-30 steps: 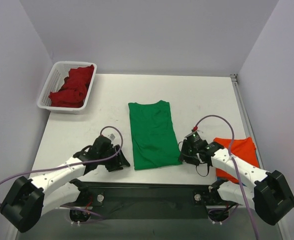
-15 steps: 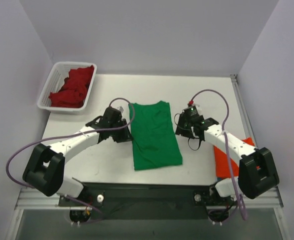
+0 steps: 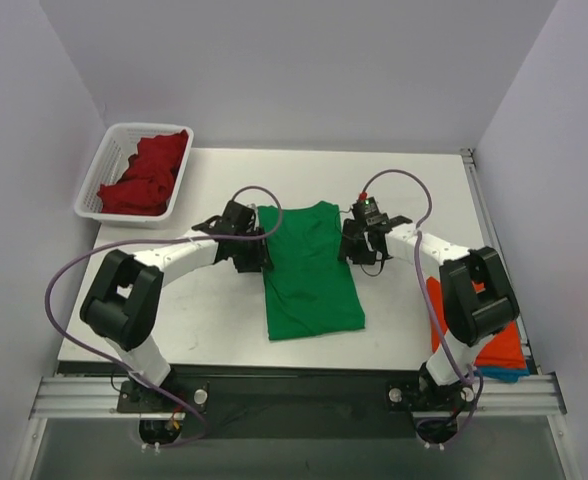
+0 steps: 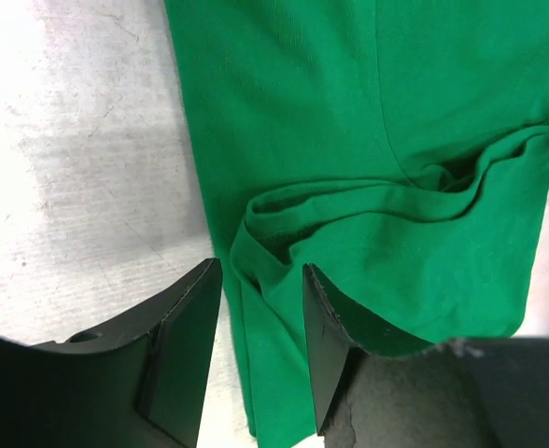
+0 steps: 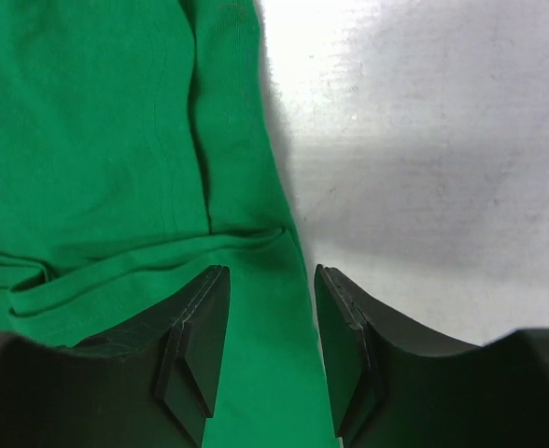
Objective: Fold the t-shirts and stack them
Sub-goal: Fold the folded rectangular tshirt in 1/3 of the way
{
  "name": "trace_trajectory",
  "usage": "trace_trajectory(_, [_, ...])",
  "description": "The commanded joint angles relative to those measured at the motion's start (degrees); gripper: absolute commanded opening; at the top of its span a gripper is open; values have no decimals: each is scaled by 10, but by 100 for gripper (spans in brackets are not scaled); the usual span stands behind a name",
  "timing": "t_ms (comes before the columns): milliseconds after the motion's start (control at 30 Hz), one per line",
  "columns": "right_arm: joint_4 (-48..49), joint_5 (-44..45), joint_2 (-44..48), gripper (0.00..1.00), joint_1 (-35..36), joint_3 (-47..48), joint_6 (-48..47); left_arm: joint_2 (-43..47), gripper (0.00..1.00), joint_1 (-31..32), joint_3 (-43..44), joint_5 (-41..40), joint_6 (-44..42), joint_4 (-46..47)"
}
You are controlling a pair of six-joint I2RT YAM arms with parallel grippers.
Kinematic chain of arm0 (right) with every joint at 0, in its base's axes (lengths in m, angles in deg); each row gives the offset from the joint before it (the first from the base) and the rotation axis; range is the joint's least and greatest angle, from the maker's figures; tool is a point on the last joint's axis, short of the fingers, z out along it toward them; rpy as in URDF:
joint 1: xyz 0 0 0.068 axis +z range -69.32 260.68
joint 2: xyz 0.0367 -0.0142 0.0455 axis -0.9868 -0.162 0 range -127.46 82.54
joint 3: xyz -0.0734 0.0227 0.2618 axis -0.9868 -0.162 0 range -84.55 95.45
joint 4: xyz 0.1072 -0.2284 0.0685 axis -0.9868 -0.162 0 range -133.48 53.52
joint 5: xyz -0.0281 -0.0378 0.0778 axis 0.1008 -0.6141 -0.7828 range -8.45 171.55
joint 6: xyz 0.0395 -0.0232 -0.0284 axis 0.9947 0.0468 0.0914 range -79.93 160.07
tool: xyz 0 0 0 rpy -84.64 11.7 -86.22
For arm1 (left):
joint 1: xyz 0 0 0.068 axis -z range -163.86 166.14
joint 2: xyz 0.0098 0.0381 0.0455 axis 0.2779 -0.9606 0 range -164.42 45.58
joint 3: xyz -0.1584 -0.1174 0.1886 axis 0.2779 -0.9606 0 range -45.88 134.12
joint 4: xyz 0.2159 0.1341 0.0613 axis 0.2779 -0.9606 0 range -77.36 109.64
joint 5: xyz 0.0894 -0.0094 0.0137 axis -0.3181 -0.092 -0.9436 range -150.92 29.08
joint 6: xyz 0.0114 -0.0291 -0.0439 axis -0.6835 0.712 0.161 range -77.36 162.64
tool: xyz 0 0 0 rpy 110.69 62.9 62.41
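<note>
A bright green t-shirt (image 3: 309, 275) lies folded into a long strip at the middle of the table. My left gripper (image 3: 257, 258) is at its left edge about halfway along. In the left wrist view the gripper (image 4: 260, 317) is open, its jaws straddling the green shirt's (image 4: 368, 112) folded edge. My right gripper (image 3: 352, 250) is at the right edge. In the right wrist view it (image 5: 270, 317) is open, its jaws straddling the green cloth's (image 5: 88, 121) edge. An orange t-shirt (image 3: 509, 345) lies at the near right on a blue one (image 3: 501, 373). Dark red t-shirts (image 3: 149, 170) lie in the basket.
The white slotted basket (image 3: 92, 190) stands at the table's far left corner. Purple cables loop above both arms. White walls close in the back and sides. The bare table (image 3: 414, 190) shows behind and beside the green shirt.
Both arms have moved from the shirt's near end to about its middle, each gripper now at a side edge about halfway along. The green shirt has stayed in place.
</note>
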Motion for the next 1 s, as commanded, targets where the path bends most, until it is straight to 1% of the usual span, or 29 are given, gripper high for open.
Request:
trace_trajectory(0, [-5, 2, -26, 42, 5, 30, -12, -16, 51, -4, 31, -4, -10, 17])
trace_trajectory(67, [-5, 2, -40, 42, 5, 40, -12, -22, 50, -4, 39, -7, -10, 15])
trace_trajectory(167, [-6, 2, -53, 41, 8, 49, -13, -32, 44, -4, 47, -8, -10, 12])
trace_trajectory(233, [-6, 5, -55, 37, 9, 51, -12, -37, 41, -4, 52, -8, -10, 13])
trace_trajectory(333, [-14, 16, -54, 18, 9, 54, -10, -45, 30, -5, 63, -6, -11, 8])
trace_trajectory(367, [-17, 19, -48, 10, 8, 55, -10, -47, 25, -5, 67, -4, -12, 6])
trace_trajectory(400, [-20, 22, -46, 8, 10, 56, -9, -47, 19, -5, 72, -5, -14, 1])
trace_trajectory(433, [-25, 25, -40, 6, 8, 56, -10, -47, 15, -5, 72, -5, -16, 1])
trace_trajectory(467, [-27, 31, -32, 1, 9, 55, -12, -45, 12, -5, 74, -5, -16, 1])
trace_trajectory(533, [-33, 36, -21, 0, 9, 57, -13, -39, 4, -5, 78, -4, -16, -5])
trace_trajectory(600, [-41, 45, -7, 0, 7, 60, -16, -33, 0, -5, 83, -7, -17, -15])
trace_trajectory(767, [-55, 64, 22, 0, 1, 64, -22, -15, 0, -7, 87, -14, -19, -33])
trace_trajectory(967, [-54, 61, 9, 0, -15, 77, -31, -14, 0, -22, 87, -15, -18, -36])
